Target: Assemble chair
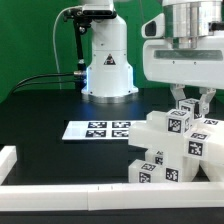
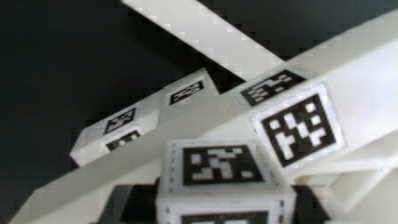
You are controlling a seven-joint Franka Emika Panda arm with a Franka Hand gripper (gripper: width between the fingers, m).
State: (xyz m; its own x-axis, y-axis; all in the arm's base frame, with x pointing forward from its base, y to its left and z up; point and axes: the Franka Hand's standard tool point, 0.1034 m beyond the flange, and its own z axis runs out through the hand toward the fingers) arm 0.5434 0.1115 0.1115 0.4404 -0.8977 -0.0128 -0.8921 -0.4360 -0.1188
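Note:
Several white chair parts with black-and-white tags stand bunched together point(image 1: 168, 150) at the exterior view's right, near the front rail. My gripper point(image 1: 191, 101) comes down from above onto the topmost tagged block point(image 1: 181, 121) of that bunch. In the wrist view the gripper point(image 2: 217, 200) has its dark fingers point(image 2: 128, 203) on both sides of this tagged white block point(image 2: 217, 165) and looks shut on it. Beyond it lie a larger tagged chair panel point(image 2: 294, 118), a smaller tagged piece point(image 2: 151, 115) and a long white bar point(image 2: 210, 42).
The marker board point(image 1: 100, 129) lies flat mid-table in front of the robot base point(image 1: 107, 65). White border rails run along the exterior view's left point(image 1: 6, 163) and along the front point(image 1: 70, 190). Black cables trail at the back left.

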